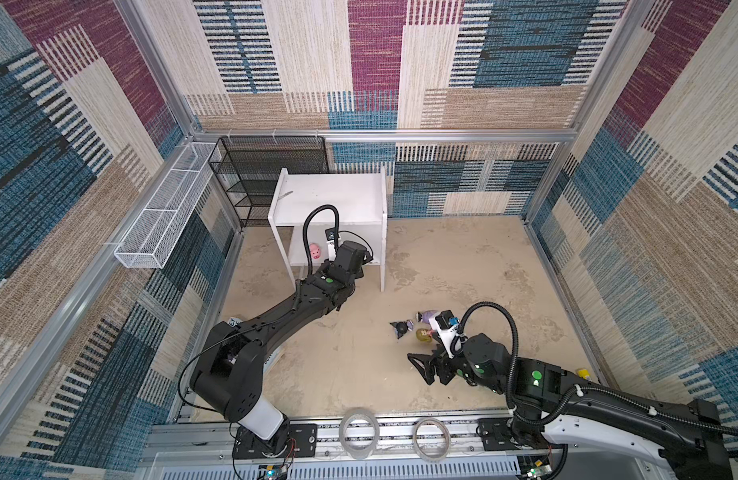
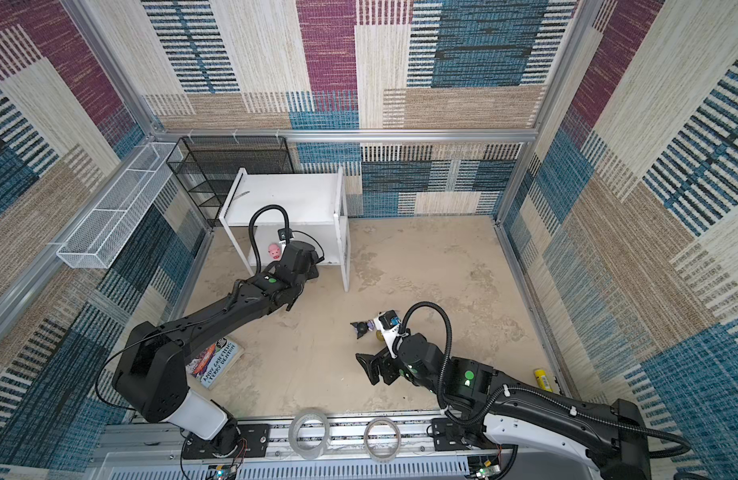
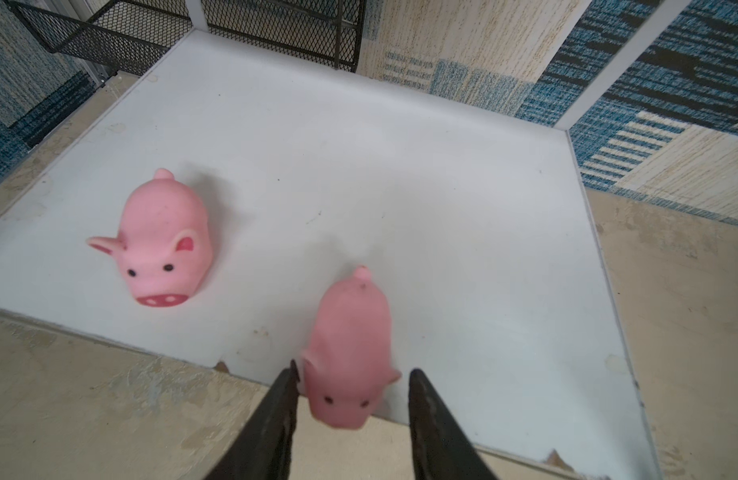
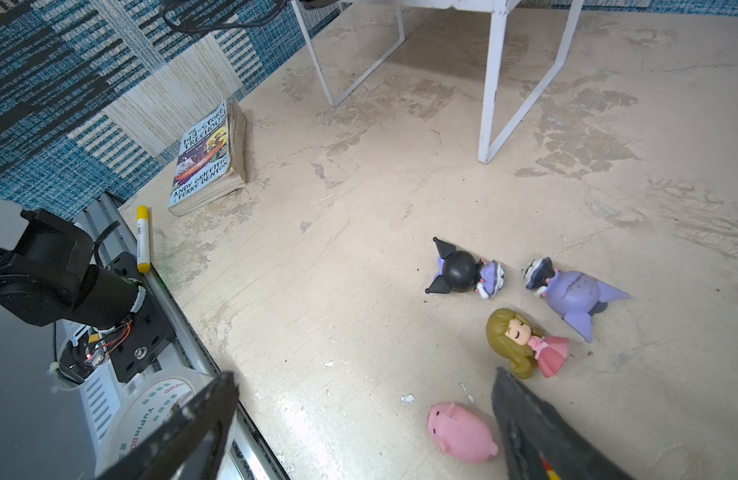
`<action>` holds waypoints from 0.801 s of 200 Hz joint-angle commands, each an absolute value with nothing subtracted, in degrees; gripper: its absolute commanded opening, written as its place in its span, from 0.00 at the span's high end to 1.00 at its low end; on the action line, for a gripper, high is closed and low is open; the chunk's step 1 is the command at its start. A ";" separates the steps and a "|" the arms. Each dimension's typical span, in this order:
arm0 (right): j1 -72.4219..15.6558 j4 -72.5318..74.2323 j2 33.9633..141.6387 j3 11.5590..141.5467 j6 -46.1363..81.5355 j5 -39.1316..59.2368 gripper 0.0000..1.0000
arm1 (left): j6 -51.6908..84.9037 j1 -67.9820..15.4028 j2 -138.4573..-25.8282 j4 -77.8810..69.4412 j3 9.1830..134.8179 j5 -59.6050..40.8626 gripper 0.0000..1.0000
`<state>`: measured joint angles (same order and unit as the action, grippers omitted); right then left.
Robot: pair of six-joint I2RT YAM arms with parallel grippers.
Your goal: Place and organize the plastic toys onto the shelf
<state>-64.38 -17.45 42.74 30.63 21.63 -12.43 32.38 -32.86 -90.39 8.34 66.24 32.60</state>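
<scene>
Two pink pigs stand on the lower board point(image 3: 359, 166) of the white shelf point(image 1: 330, 195). One pig point(image 3: 163, 245) is to the side and shows in both top views point(image 1: 315, 251) point(image 2: 274, 251). The other pig point(image 3: 350, 353) is at the board's front edge, between the parted jaws of my left gripper point(image 3: 353, 372), which is open; one finger is beside its ear. On the floor lie a black-and-purple figure point(image 4: 463, 272), a purple one point(image 4: 575, 295), a blond doll point(image 4: 521, 340) and a pink pig point(image 4: 461, 432). My right gripper point(image 4: 364, 376) hangs open above the floor beside them.
A black mesh rack point(image 1: 271, 166) and a white wire basket point(image 1: 163, 216) stand behind and left of the shelf. A paperback book point(image 4: 205, 162) lies by the left wall, a yellow tube point(image 2: 542, 379) at the right. Two tape rolls point(image 1: 359, 432) sit on the front rail.
</scene>
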 commanded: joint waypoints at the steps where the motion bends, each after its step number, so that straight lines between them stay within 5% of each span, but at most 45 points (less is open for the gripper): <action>1: -64.42 -16.09 42.69 31.10 22.15 -12.35 0.04 | 30.25 -32.78 -89.41 6.43 66.46 32.74 0.53; 99: -64.48 -15.21 44.05 31.85 21.10 -11.97 0.04 | 27.11 -32.50 -76.87 13.04 61.56 29.63 0.37; 160: -64.42 -12.71 46.32 31.84 20.03 -11.07 0.03 | 25.44 -30.01 -70.52 10.27 54.54 19.53 0.57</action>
<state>-64.38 -15.75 45.52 31.22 20.73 -11.92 27.22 -30.68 -71.20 12.27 55.96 25.58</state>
